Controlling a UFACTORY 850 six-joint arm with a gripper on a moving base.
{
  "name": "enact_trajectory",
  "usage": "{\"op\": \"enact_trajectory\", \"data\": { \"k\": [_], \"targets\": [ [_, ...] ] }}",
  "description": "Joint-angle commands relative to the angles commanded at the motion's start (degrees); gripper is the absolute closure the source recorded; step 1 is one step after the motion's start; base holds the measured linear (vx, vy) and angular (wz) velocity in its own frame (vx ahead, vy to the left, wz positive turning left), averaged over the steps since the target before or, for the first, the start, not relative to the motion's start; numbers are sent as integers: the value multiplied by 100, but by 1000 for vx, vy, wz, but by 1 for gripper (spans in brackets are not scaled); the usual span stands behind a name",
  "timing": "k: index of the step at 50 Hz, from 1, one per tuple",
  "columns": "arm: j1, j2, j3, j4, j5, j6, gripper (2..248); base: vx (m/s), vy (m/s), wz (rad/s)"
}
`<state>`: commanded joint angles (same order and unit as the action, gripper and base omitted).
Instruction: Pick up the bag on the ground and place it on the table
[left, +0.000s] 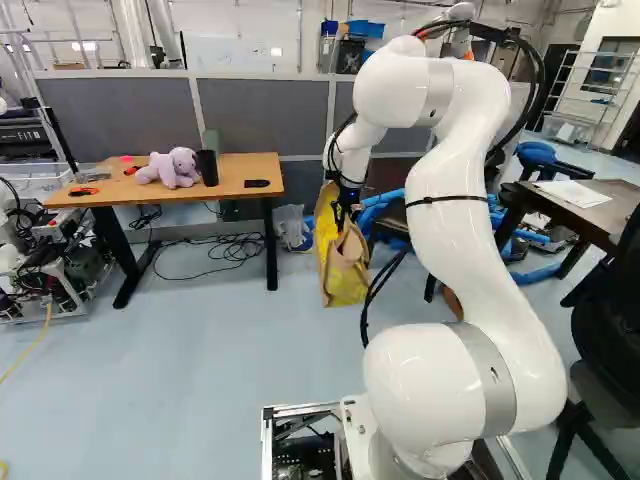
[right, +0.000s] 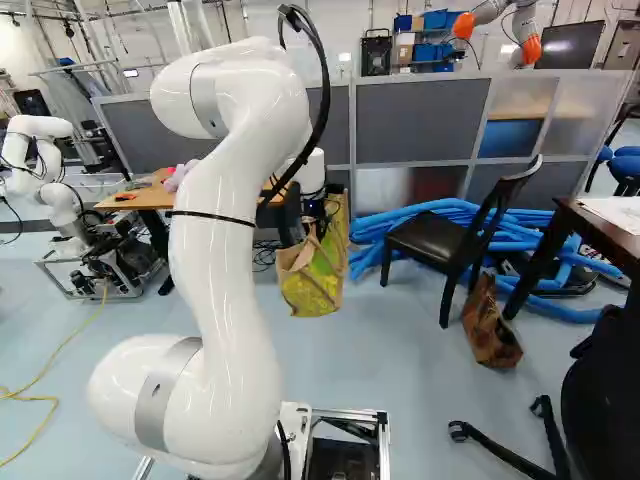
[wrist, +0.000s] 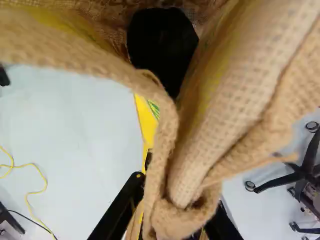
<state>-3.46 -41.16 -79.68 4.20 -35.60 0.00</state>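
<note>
In the left base view my gripper (left: 345, 208) is at the top of a yellow and tan woven bag (left: 345, 265), which hangs right of the wooden table (left: 232, 178). The right base view shows the same bag (right: 314, 272) beside my arm's far end. Seen from the wrist, the gripper (wrist: 172, 220) is shut on the bag's bunched tan handle (wrist: 172, 192), partly hiding the fingers. The bag's mouth gapes ahead of them, with a black thing (wrist: 162, 47) inside it. Whether the bag's bottom touches the floor, I cannot tell.
On the wooden table are a purple plush toy (left: 172, 167), a black cup (left: 207, 168) and small items. A black chair (right: 450, 235), blue tubing (right: 400, 228), a brown bag (right: 490, 330) and a dark table (right: 600, 235) stand right. Another robot (right: 45, 165) is far left.
</note>
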Motion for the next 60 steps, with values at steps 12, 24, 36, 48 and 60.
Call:
{"op": "enact_trajectory", "data": {
  "k": [12,24,36,48,60],
  "targets": [
    [-9,126,-67,-82,-207,0,229,0,0,0],
    [-5,247,-140,-163,-414,0,229,0,0,0],
    [1,362,-222,-232,-621,0,229,0,0,0],
    [8,471,-313,-297,-827,0,229,0,0,0],
    [14,574,-412,-362,-1034,0,229,0,0,0]
  ]
}}
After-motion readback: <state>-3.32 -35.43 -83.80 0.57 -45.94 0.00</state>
